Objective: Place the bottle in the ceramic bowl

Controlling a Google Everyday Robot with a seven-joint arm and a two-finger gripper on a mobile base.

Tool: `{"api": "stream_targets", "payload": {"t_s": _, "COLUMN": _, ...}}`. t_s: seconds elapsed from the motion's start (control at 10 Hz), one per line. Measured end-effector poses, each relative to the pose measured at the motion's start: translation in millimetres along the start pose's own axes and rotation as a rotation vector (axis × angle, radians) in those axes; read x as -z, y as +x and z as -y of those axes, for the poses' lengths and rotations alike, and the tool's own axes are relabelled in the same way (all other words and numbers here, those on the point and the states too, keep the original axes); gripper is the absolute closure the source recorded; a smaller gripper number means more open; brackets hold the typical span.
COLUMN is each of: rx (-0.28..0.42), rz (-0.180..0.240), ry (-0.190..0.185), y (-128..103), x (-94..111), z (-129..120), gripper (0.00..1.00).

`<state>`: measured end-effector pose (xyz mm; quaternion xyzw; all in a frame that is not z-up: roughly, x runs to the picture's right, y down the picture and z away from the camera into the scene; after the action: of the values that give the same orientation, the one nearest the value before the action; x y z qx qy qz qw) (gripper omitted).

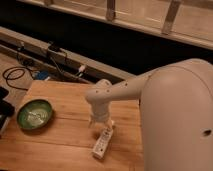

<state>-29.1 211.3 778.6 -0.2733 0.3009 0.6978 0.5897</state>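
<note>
Bulky white robot arm filling the right side, stretched leftward and bent down over a wooden table. Table across the lower left, its back edge running beside a dark rail, with cables looped on the floor past the far left corner. Black object just beside the table's left edge. Open bare wood between bowl and arm, and more along the front edge.

Round green bowl upright near the left edge, pale in the middle, well apart from the arm.

Small white bottle lying on its side on the wood right of centre, well apart from the bowl, its length running from under the arm's tip toward the front edge.

Pincer pointing down at the bottle's far end, right at it. Not clamped on the bottle.
</note>
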Motion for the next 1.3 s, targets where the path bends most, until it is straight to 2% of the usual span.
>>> {"api": "stream_targets", "payload": {"t_s": 0.5, "rx": -0.027, "rz": 0.025, "ry": 0.033, "y": 2.3, "x": 10.8, "z": 23.7, "gripper": 0.35}}
{"api": "stream_targets", "payload": {"t_s": 0.7, "rx": -0.054, "rz": 0.006, "ry": 0.037, "y": 2.0, "x": -2.0, "z": 37.2, "gripper": 0.35}}
{"api": "stream_targets", "payload": {"t_s": 1.0, "rx": -0.069, "rz": -0.048, "ry": 0.034, "y": 1.4, "x": -23.5, "z": 43.3, "gripper": 0.35}}
{"api": "stream_targets", "payload": {"t_s": 1.2, "rx": -0.061, "rz": -0.074, "ry": 0.027, "y": 3.0, "x": -31.7, "z": 41.8, "gripper": 0.46}}
{"api": "stream_targets", "payload": {"t_s": 1.3, "rx": -0.054, "rz": -0.081, "ry": 0.018, "y": 4.3, "x": -33.4, "z": 39.3, "gripper": 0.57}}
